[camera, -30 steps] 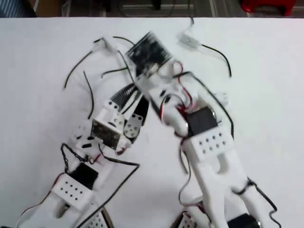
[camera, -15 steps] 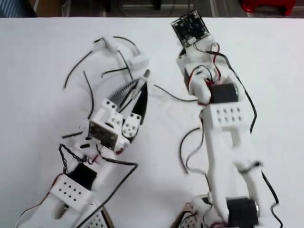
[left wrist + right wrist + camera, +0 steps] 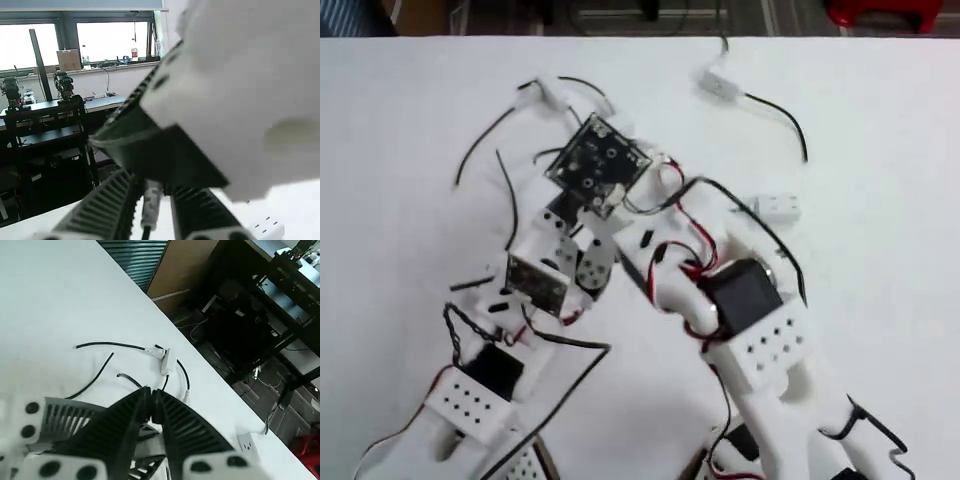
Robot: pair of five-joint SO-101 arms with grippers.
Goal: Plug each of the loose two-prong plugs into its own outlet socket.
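progress: no plug judged seated yet; the white outlet socket block point(image 3: 778, 207) lies right of the arms, unoccupied; a loose white two-prong plug with black cable point(image 3: 545, 92) lies far left. the left gripper point(image 3: 150, 186) is clamped narrow on a second white plug point(image 3: 151, 201), raised near centre; the right arm point(image 3: 760, 330) reaches leftward across it; the right gripper point(image 3: 150, 391) is pinched together, apparently empty.

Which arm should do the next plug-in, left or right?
Left, probably. The left gripper holds a white plug between its fingers, ready to carry to the socket. The right gripper is shut on nothing and sits over the left one, likely in the way.
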